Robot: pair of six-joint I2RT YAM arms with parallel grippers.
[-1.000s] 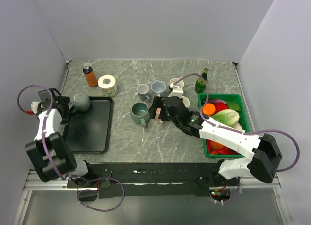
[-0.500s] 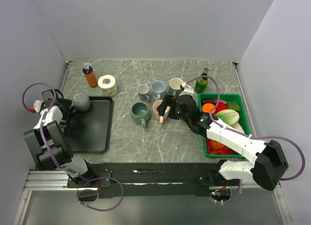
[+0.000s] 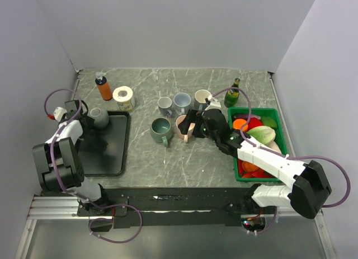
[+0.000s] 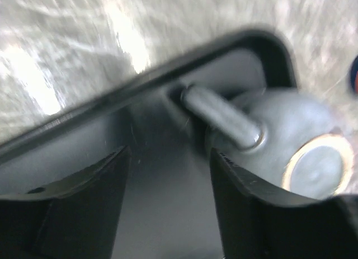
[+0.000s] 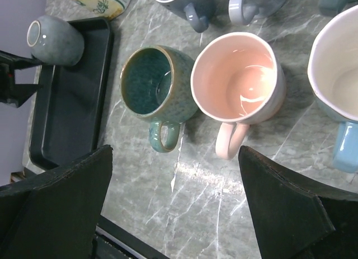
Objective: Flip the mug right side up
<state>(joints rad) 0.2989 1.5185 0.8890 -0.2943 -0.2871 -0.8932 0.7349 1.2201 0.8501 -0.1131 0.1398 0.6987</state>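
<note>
Closing the left gripper (image 4: 168, 180) on the handle of the inverted grey mug (image 4: 291, 141) on the tray (image 3: 106, 158), right gripper (image 5: 173, 214) hanging open.

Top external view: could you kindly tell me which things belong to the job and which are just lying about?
Job: grey mug, base showing; black tray under it; left fingers beside it.
Lying about: teal mug, pink mug, orange bottle, green bottle, green crate.
</note>
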